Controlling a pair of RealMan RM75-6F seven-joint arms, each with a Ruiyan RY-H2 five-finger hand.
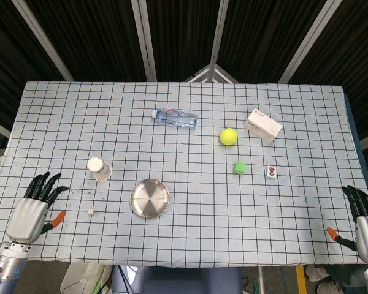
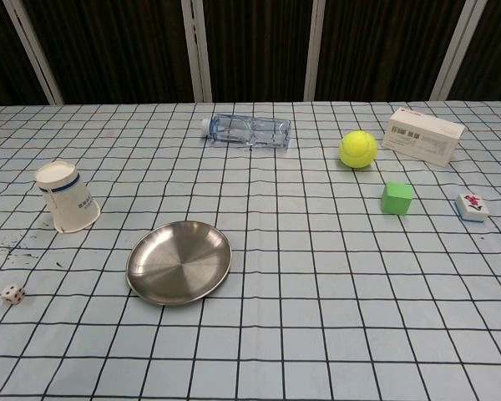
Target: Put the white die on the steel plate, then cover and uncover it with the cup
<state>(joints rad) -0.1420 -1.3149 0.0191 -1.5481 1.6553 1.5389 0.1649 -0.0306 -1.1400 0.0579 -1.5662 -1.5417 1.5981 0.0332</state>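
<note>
A: Steel plate — lies flat on the checked tablecloth, empty, off to the inner side of the left hand's fingers. Confirm hand states.

B: Left hand: fingers spread apart and extended, gripping nothing; it sits at the near left edge of the table. Right hand: at the near right edge, fingers apart as far as they show, nothing in them, though the frame edge cuts part of it off. The chest view shows neither hand.

A: Location of the white die?

B: On the cloth, between the left hand's fingers and the plate, nearer the fingers, apart from both. It is not on the plate.

A: And the cup?

B: Paper cup, mouth down — just beyond the die, farther from the fingertips, near the plate's far-left rim but not touching it.

A: Other items?

B: Water bottle on its side at the far middle; tennis ball, green cube, white box and a small tile, all well beyond the right hand's fingers.
</note>
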